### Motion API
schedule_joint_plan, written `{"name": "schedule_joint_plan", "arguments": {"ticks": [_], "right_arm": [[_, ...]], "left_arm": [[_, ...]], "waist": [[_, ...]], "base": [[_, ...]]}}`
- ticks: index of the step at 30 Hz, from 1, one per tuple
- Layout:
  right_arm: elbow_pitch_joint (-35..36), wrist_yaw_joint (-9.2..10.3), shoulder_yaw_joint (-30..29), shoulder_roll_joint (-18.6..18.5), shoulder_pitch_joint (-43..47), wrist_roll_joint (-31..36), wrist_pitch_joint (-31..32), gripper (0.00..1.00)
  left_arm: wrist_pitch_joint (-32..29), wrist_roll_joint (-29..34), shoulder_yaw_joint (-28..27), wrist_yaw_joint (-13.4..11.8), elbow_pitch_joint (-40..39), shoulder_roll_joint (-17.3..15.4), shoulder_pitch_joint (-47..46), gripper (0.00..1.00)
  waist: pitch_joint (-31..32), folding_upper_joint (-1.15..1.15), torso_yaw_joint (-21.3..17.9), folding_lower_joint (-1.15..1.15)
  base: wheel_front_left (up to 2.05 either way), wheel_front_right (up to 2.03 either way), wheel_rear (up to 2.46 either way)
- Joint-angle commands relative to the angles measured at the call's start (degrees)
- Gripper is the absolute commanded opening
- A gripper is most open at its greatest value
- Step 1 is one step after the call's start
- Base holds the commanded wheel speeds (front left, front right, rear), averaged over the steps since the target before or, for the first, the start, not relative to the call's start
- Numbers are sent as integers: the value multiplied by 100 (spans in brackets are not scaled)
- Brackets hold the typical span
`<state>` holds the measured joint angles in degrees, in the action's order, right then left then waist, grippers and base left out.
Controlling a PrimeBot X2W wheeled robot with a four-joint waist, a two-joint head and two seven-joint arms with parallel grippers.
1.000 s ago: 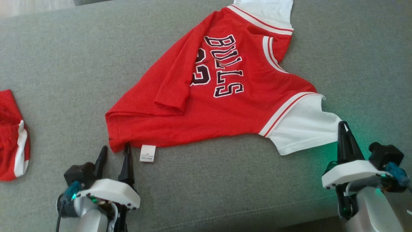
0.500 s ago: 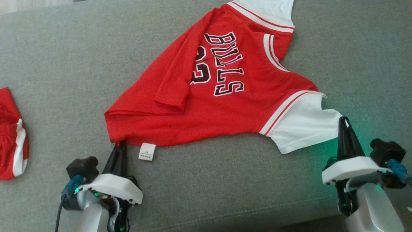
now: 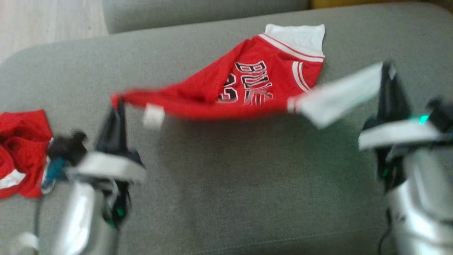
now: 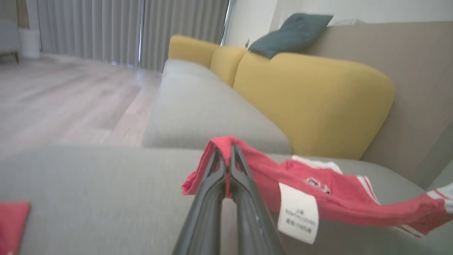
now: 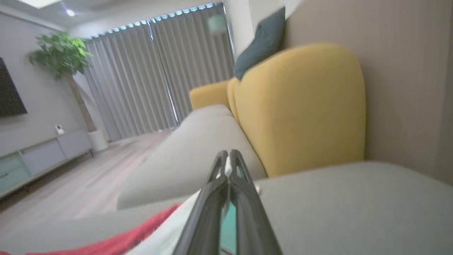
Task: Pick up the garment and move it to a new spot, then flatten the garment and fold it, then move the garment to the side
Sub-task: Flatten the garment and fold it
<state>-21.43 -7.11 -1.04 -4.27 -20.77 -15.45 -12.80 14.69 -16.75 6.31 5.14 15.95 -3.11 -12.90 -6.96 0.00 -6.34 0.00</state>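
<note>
At the left edge of the grey seat cushion point(image 3: 226, 191) lies a crumpled red cloth with white trim point(image 3: 21, 148), resting on the cushion and well apart from the rest. Further right, over the cushion's left half, the left gripper point(image 3: 118, 105) points level with its two dark fingers point(image 4: 212, 198) pressed together on the red hem corner of the garment point(image 3: 254, 88); the left wrist view shows the red fabric pinched between the tips and draping over them. Just beside that corner a white label point(image 3: 153, 117) dangles from the hem, clear of the cushion. The garment, a red jersey with dark lettering, spans the cushion's middle: its near edge is stretched taut between the two grippers and held up off the cushion, with a shadow on the fabric beneath, while its far end with a white sleeve point(image 3: 297, 33) lies on the cushion near the back edge. Over the cushion's right half the other white sleeve point(image 3: 339, 97) runs up to the right gripper point(image 3: 388, 71), whose fingers are closed on the sleeve's end. The head view is blurred.
</note>
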Motion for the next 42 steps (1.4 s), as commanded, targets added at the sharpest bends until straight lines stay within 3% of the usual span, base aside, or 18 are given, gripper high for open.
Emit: {"name": "schedule_joint_plan", "arguments": {"ticks": [1, 8, 16, 25, 36, 42], "right_arm": [[358, -37, 161, -153, -475, -120, 74, 0], [1146, -37, 309, -811, -2114, -584, 764, 0], [1317, -37, 412, -1203, -3645, -566, 1292, 0], [77, -37, 910, -1287, -5046, 133, 1328, 0], [-1736, -37, -23, -969, -7193, 1314, 284, 0], [-2369, -37, -181, -860, -7001, 1264, 35, 0]], "left_arm": [[31, 81, -260, 49, -313, -223, -527, 0], [-463, 240, -425, 91, -814, -947, -2059, 0], [-1177, 261, -539, 16, -950, -1299, -3405, 0], [-1483, 599, -236, -5, -115, -1482, -4707, 0], [-591, 815, -330, -412, 1792, -1515, -6706, 0], [-331, 601, -412, -376, 2555, -1406, -6576, 0]], "waist": [[153, 0, 43, 0], [321, 0, 89, 0], [-5, 0, 165, 0], [-1040, 0, 263, 0], [-1922, 0, 263, 0], [-2196, 0, 234, 0]], "base": [[0, 0, 0], [0, 0, 0], [0, 0, 0], [0, 0, 0], [0, 0, 0], [0, 0, 0]]}}
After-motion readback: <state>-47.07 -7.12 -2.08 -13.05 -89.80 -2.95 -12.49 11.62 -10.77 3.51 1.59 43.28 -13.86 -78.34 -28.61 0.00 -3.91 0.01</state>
